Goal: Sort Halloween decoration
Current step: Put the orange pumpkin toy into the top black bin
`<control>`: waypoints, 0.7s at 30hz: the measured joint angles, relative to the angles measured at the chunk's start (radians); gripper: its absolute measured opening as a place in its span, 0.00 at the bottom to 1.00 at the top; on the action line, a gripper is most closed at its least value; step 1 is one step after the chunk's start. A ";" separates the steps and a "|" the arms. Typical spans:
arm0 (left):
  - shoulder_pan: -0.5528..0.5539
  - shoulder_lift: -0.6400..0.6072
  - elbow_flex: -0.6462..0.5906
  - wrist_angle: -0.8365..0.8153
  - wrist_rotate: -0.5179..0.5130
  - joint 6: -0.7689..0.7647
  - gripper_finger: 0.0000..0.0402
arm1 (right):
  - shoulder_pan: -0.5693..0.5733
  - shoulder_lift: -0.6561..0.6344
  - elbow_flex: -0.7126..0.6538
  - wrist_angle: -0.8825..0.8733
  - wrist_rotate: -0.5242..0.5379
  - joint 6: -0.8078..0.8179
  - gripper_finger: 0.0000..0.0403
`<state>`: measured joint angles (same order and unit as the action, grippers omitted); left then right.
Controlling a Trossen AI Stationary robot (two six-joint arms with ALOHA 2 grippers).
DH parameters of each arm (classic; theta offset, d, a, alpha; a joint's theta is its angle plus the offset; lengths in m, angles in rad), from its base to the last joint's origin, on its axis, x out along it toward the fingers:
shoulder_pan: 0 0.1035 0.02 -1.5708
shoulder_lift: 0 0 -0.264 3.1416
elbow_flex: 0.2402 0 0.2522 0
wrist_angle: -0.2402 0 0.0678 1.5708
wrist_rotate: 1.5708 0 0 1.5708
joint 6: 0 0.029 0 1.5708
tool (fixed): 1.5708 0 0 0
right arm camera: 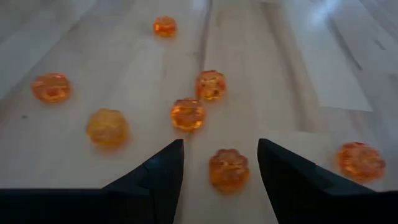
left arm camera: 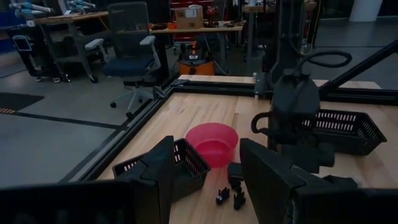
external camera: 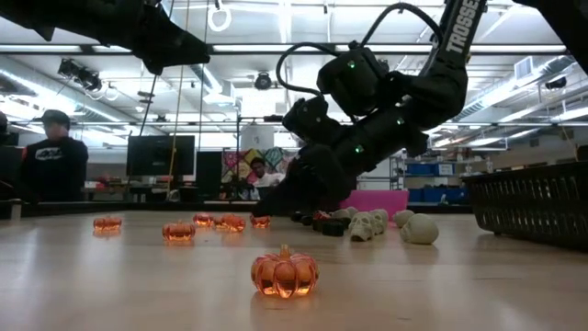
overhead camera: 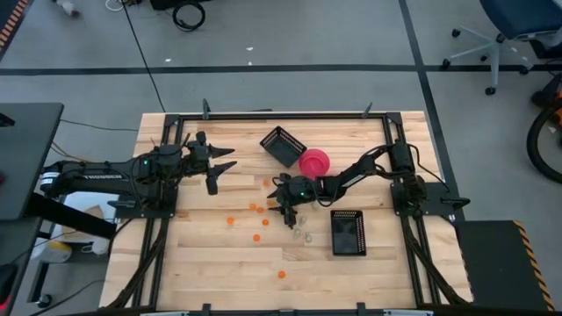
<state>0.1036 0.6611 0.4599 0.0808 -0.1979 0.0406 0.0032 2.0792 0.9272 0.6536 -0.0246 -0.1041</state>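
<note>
Small orange pumpkin trinkets (right arm camera: 187, 114) lie scattered on the wooden table; more of them (overhead camera: 232, 220) show in the high view, and one lies close to the low camera (external camera: 285, 271). Pale skull-like trinkets (external camera: 418, 228) and black trinkets (left arm camera: 230, 196) rest near the pink bowl. My right gripper (right arm camera: 221, 158) is open and low over the table. Its fingers stand on either side of one orange pumpkin (right arm camera: 228, 169) without touching it. My left gripper (left arm camera: 208, 168) is open and waits above the table's left part (overhead camera: 219, 167).
A pink bowl (overhead camera: 314, 161) stands near the table's far middle, beside a tilted black mesh basket (overhead camera: 284, 145). A second black mesh basket (overhead camera: 348, 233) lies on the right. People stand in the room beyond the table (external camera: 53, 165).
</note>
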 joint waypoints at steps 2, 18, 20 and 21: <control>0.000 0.000 0.000 0.000 0.000 0.000 0.39 | -0.001 0.019 0.004 0.027 0.002 0.000 0.52; 0.000 0.000 0.000 -0.002 0.000 0.009 0.39 | -0.010 0.095 0.009 0.105 -0.003 0.041 0.39; 0.000 0.000 0.000 -0.002 0.000 0.009 0.39 | -0.009 0.095 0.009 0.100 -0.004 0.038 0.33; 0.000 0.000 0.000 -0.002 0.000 0.009 0.39 | -0.009 0.095 0.009 0.100 -0.004 0.035 0.31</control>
<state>0.1040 0.6613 0.4599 0.0788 -0.1982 0.0498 -0.0059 2.1742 0.9360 0.7532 -0.0288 -0.0691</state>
